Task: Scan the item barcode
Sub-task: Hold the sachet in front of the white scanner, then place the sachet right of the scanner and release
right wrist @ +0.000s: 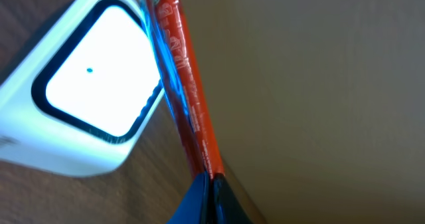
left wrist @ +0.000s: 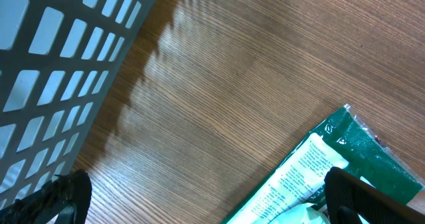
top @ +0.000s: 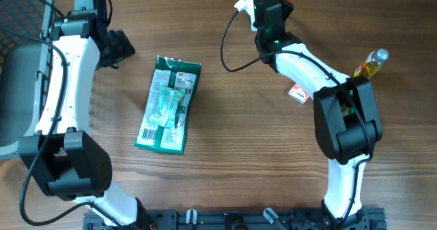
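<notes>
Now the right jaws are pinched tight on a thin red packet (right wrist: 189, 98). It is seen edge-on, sticking out from them right beside the glowing white scanner (right wrist: 86, 84). The left jaws are spread wide and hold nothing. A green packet (top: 168, 105) lies flat on the tabletop (top: 239, 134) near them.

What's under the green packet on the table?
The green packet lies flat on the wooden table, and only bare wood shows around its edges. Its underside and anything directly beneath it are covered, so I cannot tell what is there.
</notes>
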{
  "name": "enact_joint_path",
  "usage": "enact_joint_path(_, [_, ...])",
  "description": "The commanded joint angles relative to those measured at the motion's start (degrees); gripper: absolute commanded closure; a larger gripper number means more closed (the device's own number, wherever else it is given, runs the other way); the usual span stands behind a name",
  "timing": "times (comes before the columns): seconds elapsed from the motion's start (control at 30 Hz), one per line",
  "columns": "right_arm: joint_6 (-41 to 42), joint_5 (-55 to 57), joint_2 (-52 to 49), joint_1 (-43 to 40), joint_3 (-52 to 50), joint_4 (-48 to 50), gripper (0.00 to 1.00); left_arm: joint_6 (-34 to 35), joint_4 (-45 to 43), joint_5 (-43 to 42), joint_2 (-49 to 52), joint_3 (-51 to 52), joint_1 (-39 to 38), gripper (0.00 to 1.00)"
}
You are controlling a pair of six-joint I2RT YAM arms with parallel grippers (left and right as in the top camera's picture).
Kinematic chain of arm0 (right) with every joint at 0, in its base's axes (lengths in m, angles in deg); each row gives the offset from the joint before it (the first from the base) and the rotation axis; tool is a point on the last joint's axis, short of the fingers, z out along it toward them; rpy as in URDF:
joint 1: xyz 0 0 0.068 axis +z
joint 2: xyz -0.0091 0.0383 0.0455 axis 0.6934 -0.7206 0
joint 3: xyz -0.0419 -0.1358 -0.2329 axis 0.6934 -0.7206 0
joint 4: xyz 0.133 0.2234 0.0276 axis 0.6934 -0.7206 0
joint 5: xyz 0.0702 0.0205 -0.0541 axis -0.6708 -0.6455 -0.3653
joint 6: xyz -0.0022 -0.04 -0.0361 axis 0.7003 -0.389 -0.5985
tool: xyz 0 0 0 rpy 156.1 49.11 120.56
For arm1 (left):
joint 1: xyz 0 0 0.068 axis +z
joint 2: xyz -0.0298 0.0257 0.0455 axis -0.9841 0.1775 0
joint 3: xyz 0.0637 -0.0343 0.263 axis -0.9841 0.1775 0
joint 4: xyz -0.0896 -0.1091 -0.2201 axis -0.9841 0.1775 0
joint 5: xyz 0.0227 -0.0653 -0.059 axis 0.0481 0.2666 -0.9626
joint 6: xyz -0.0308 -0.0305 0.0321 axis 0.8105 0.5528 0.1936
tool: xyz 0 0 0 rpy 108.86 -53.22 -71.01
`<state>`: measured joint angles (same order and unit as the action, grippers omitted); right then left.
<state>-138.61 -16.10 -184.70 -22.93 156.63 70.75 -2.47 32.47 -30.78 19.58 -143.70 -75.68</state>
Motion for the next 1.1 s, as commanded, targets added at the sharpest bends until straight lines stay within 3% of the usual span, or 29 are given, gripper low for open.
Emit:
enact_joint_path(0.0, [-3.7, 2.5, -1.2, -0.9, 0.4, -1.8, 0.96, -0.9, -0.1, -0.3, 0.4, -0.8, 0.3, 0.00])
enact_joint_path(0.23, [-4.3, 2.0, -2.7, -2.8, 0.4, -7.2, 0.96, -0.9, -0.1, -0.3, 0.4, -0.8, 0.3, 0.00])
enact_joint_path(0.37, [-7.2, -6.0, -3.0, -2.8, 0.4, -18.3, 0.96, -0.9, -0.1, -0.3, 0.4, -0.8, 0.3, 0.00])
enact_joint_path(0.5, [-5.9, -5.6, -3.2, -2.9, 0.4, -18.4, 0.96, -0.9, -0.1, -0.3, 0.4, -0.8, 0.3, 0.00])
enact_joint_path(0.63, [6.5, -4.0, 0.5, -2.8, 0.4, -15.6, 0.96, -0.9, -0.1, -0.3, 0.4, -0.8, 0.3, 0.00])
enact_joint_path(0.73, [19.7, -4.0, 7.9, -2.8, 0.4, -22.8, 0.96, -0.9, -0.1, -0.3, 0.4, -0.8, 0.3, 0.00])
enact_joint_path(0.87, [45.2, -12.7, 17.7, -2.9, 0.4, -46.7, 0.96, -0.9, -0.1, -0.3, 0.4, -0.8, 0.3, 0.00])
enact_joint_path(1.0, [67.0, -16.6, 19.1, -3.4, 0.3, -73.3, 0.95, -0.9, -0.1, -0.3, 0.4, -0.8, 0.3, 0.00])
enact_joint_path(1.07, [69.9, -17.3, 19.0, -3.4, -1.2, -73.7, 0.68, -0.9, -0.1, -0.3, 0.4, -0.8, 0.3, 0.00])
